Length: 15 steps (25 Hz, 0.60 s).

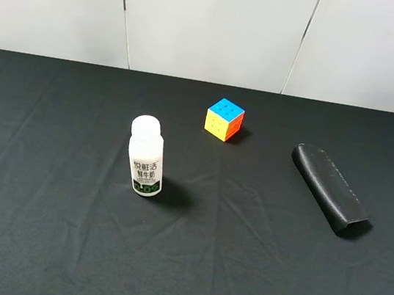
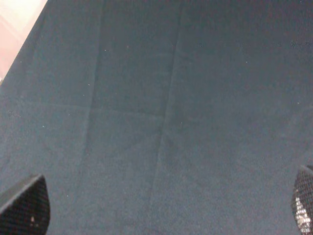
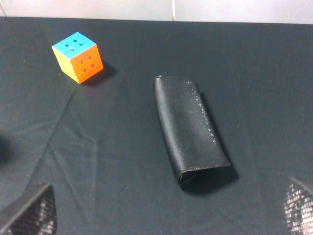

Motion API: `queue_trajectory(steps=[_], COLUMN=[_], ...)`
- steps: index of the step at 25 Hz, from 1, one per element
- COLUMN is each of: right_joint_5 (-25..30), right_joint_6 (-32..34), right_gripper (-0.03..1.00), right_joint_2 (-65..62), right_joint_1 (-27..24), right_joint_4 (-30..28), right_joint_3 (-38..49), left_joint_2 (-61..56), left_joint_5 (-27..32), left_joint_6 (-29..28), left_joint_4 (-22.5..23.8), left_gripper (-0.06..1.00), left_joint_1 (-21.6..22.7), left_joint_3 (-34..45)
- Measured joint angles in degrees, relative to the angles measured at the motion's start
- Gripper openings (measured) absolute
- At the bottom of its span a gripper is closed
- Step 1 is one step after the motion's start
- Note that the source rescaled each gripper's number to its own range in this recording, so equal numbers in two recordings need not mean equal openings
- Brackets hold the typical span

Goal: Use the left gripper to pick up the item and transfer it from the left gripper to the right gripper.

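The item (image 1: 328, 190), a long, narrow, matte black soft case, lies flat and untouched on the bench (image 1: 36, 227), angled, well right of the cube (image 1: 224, 119).

A matte black soft case (image 3: 190, 128) lies flat on the black tablecloth (image 3: 112, 161), apart from a multicoloured puzzle cube (image 3: 78, 57). The right gripper's (image 3: 166, 208) two fingertips (image 3: 32, 213) stand wide apart, empty.

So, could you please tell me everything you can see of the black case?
The black case is long, narrow and matte, like soft leather, with pale scuffs along one long edge. It lies flat on the black tablecloth, on the right side, angled, its open-looking end nearer the camera. Nothing else touches it; the cube sits apart.
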Motion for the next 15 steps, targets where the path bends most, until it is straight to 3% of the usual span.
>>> queue_trajectory(steps=[10, 15], right_joint_5=[0.0, 0.0], right_joint_6=[0.0, 0.0], right_gripper=[1.00, 1.00], right_joint_2=[0.0, 0.0], right_joint_1=[-0.2, -6.8], right_joint_4=[0.0, 0.0], right_joint_3=[0.0, 0.0], left_joint_2=[0.0, 0.0], left_joint_5=[0.0, 0.0], left_joint_6=[0.0, 0.0], left_joint_4=[0.0, 0.0], left_gripper=[0.98, 0.98], left_joint_1=[0.0, 0.0], left_joint_3=[0.0, 0.0])
